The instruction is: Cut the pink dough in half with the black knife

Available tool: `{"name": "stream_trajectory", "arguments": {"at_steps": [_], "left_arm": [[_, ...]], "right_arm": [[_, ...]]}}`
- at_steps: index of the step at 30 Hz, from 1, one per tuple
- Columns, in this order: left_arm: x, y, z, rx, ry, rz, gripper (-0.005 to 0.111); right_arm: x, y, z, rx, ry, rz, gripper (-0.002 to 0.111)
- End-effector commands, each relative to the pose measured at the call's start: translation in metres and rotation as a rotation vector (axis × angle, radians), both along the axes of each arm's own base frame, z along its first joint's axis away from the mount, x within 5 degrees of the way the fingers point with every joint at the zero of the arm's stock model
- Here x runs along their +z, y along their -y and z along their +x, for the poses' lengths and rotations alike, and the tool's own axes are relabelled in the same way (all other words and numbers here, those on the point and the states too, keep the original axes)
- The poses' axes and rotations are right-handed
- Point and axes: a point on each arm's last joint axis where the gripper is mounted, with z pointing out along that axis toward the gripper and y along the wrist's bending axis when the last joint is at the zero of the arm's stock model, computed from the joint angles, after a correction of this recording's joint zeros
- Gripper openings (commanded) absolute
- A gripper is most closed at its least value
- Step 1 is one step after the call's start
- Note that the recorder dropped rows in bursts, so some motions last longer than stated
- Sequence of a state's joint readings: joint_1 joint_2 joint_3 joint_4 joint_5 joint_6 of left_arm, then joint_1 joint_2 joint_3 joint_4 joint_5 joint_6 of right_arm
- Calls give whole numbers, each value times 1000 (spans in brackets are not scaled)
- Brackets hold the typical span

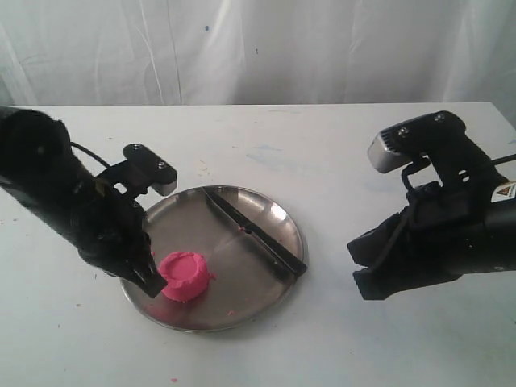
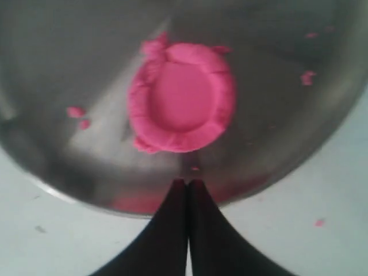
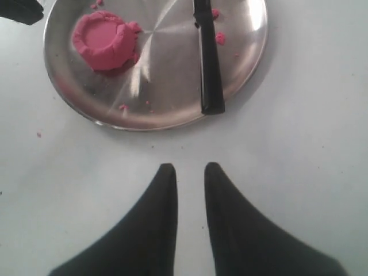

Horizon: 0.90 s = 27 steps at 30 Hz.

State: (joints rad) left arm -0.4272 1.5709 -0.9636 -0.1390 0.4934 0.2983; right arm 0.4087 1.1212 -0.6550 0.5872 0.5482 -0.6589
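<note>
Left gripper [image 2: 188, 183]: jaws pressed together, nothing between them. Tips sit over the steel plate [image 1: 216, 324] at its 8 o'clock rim in the exterior view, just beside the pink dough [image 2: 181, 98]; contact not clear.

Right gripper [image 3: 188, 168]: fingers slightly apart, gap empty. Hovers above the white table [image 1: 322, 137], off the plate toward 4 o'clock, well apart from it.

Pink dough: one round puck with a raised ragged rim, uncut, lying on the plate at about 8 o'clock.

Black knife [image 1: 256, 234]: flat on the plate, held by neither gripper, running from 12 o'clock to 4 o'clock, handle end reaching the rim.

Pink crumbs [image 2: 307, 76] scattered on the plate.
</note>
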Motion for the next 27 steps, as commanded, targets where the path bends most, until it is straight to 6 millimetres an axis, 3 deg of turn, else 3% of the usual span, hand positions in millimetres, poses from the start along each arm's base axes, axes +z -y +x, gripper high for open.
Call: {"name": "stream_trajectory", "arguments": {"at_steps": [1,5,9,17,22,27], "left_arm": [[22,15,3,-93,-67,-84,1],[34,17,9,-97,-43,-84,1],[39,17,13,-102,-13,-80,1],[35,8,9,-162,-45,46,1],[34,-1,13,-48,-31,123,1],[35,-1,14,-31,-27,121,1]], "right_arm": [[9,-7,-2,95,-90,-7,17],[23,-21,1,175,-221,-4,17],[28,-41,27,199,-195,-17,17],[-23,-69,106,178,-109,-204,17],[-49,-80,125,196,-179,-237,30],[-58,-88,143,183,-150,-234,46]]}}
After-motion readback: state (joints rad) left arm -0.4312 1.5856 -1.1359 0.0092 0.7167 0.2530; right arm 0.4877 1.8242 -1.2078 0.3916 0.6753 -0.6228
